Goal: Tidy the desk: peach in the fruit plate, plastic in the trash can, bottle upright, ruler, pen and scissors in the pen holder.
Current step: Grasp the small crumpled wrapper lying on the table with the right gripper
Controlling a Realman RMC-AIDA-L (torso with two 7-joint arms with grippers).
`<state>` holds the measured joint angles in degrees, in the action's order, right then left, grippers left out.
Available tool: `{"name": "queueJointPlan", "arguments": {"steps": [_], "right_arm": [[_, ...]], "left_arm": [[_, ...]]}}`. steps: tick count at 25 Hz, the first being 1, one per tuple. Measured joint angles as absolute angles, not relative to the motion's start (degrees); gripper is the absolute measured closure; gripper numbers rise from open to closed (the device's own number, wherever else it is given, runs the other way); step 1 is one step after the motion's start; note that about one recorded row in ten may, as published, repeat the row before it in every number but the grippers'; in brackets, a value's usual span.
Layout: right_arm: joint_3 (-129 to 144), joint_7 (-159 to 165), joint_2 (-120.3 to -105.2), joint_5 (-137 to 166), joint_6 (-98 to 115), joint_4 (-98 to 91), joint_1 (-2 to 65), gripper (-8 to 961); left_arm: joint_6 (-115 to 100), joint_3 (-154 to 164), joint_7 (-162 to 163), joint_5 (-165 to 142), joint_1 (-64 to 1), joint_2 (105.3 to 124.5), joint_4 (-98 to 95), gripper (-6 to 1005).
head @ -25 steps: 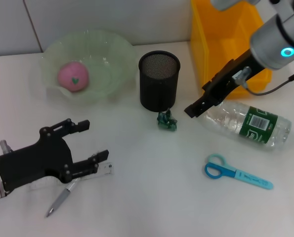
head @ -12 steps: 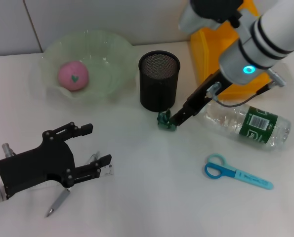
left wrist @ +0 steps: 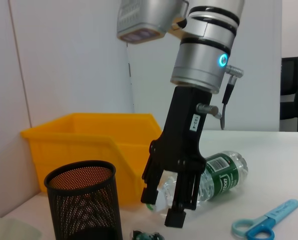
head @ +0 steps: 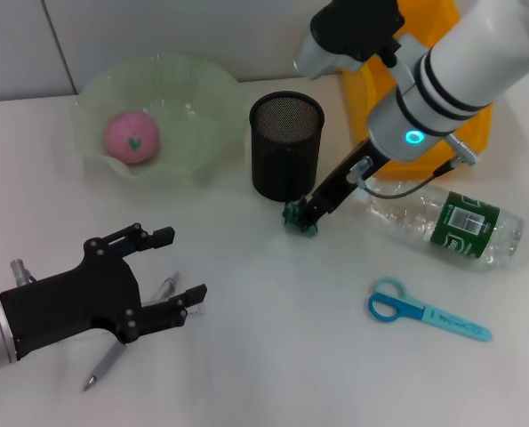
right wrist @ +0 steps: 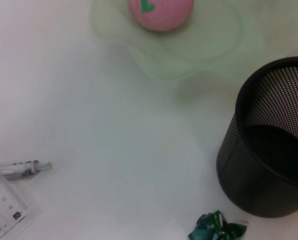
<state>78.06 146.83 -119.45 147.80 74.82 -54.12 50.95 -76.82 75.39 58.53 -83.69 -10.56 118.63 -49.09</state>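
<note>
- Trash can: yellow, seen at the back right behind the right arm.
- Plate: green, back left, with the peach already inside.
- Bottle: lying on its side, right of centre.
- Holder: black mesh, upright at centre.
- Left gripper: held over the pen and ruler, jaws spread wide.
- Right gripper: lowered at the plastic just beside the holder, jaws parted, nothing gripped.
- Scissors: blue, flat, front right.
</note>
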Motion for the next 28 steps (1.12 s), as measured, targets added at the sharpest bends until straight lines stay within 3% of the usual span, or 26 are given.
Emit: {"name": "queueJointPlan", "arguments": {"steps": [28], "right_arm": [[81.1,146.5,-119.62,145.5,63.7,-43.5,52.2,163]], "left_arm": [[-76.2,77.6,57.2,-83.4,-12.8,118.74,-48.3,199]]}}
